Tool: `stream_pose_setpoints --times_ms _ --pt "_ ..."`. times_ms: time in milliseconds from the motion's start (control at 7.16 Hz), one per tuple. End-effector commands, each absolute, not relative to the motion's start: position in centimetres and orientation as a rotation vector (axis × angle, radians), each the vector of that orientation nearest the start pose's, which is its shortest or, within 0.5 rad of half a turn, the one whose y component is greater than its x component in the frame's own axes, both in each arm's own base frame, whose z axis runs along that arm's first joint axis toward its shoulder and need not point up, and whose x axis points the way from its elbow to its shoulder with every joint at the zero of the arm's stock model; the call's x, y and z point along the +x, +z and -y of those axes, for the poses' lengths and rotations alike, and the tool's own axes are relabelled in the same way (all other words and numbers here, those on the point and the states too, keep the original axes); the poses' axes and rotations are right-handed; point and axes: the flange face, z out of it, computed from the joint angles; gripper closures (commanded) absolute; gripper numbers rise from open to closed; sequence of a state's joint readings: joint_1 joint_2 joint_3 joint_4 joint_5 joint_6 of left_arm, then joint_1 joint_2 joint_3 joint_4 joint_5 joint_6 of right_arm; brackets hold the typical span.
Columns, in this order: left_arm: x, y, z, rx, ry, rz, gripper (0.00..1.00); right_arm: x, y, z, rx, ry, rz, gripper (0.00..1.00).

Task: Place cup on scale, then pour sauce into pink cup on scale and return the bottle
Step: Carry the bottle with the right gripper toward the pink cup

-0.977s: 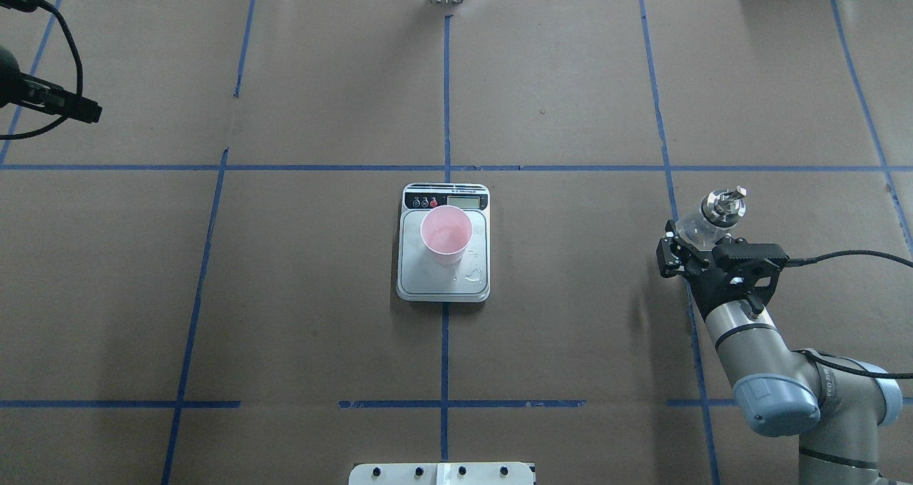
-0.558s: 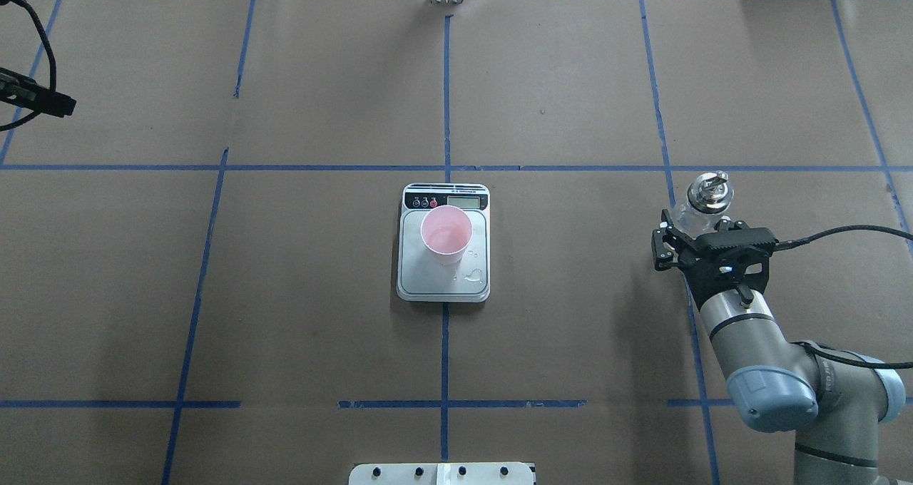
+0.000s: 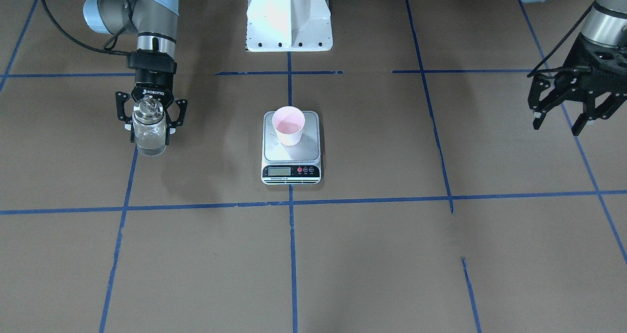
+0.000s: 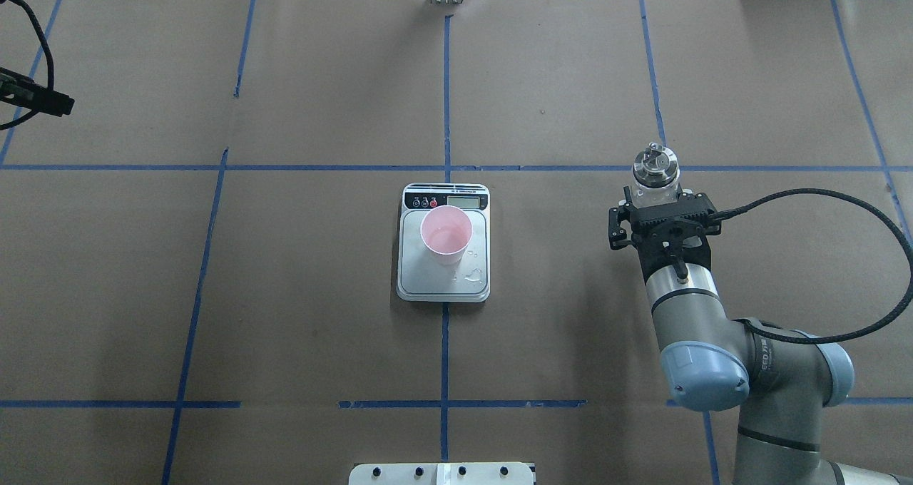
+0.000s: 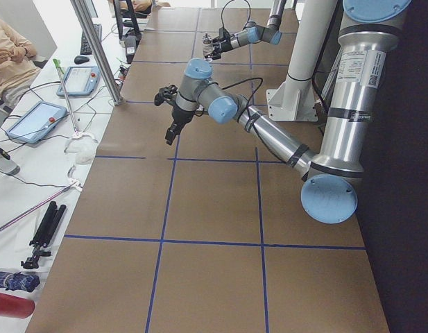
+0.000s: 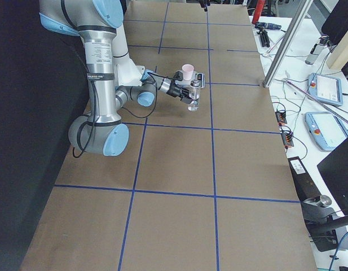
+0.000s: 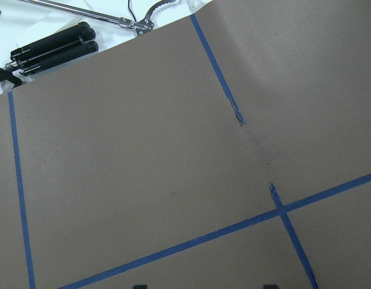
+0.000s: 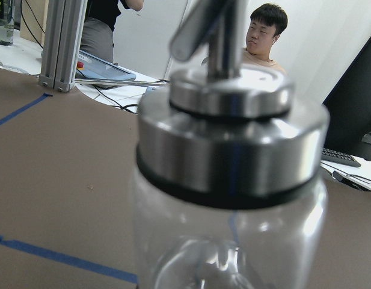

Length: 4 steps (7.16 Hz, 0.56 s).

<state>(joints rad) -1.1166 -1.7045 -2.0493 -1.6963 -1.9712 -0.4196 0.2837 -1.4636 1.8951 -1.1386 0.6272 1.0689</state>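
- Front-facing view. The right gripper (image 3: 150,138) pinches the bottle (image 3: 147,127) by its glass body, over the counter (image 3: 392,254) toward its right end. This is well apart from the scale (image 3: 293,153) at the counter's centre, where the cup (image 3: 289,125) stands. The bottle is upright, with its long axis vertical, the cap (image 3: 148,106) uppermost and the clear sauce (image 3: 151,149) inside. The left gripper (image 3: 558,121) hangs spread and empty near the opposite end.
- Overhead view. The cap is seen almost end-on, just beyond the right gripper on the side of the far edge. Droplets (image 4: 472,278) lie on the scale beside the cup. Judged risk: wet steel could falsify the reading.
- Left-end view. The bottle shows small at the far arm. The near arm's gripper is not judged from here.
- Right-end view. The bottle's base is lifted clear of the counter. Judged risk: if the gripper lets go before the base is seated, the tall, narrow glass would drop, tip and spill.
- Left wrist view. Only bare counter, blue tape (image 7: 203,241) and black gear beyond the edge appear, and no task thing.
- Right wrist view. The cap fills the frame, and the spout (image 8: 200,24) rises from it, leaning toward the picture's upper left. A person (image 8: 263,30) sits beyond the counter's far edge. Judged risk: smooth glass may slip or twist in the pinch, and fingers that part unevenly could drag the bottle over.
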Motion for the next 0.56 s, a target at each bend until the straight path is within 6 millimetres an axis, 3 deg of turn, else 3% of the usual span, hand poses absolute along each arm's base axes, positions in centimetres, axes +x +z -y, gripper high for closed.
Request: stream_pose_setpoints --times_ms 0,279,419 --pt "14.1 36.2 50.3 0.491 0.178 -0.653 0.28 -43.6 36.5 35.4 1.113 0.227 0.413 1.0" --pt "14.3 36.5 50.5 0.485 0.181 -0.652 0.28 -44.4 34.5 35.3 1.121 0.235 0.447 1.0" --pt "14.3 36.7 50.5 0.481 0.18 -0.65 0.28 -46.1 33.1 35.3 1.12 0.225 0.447 1.0"
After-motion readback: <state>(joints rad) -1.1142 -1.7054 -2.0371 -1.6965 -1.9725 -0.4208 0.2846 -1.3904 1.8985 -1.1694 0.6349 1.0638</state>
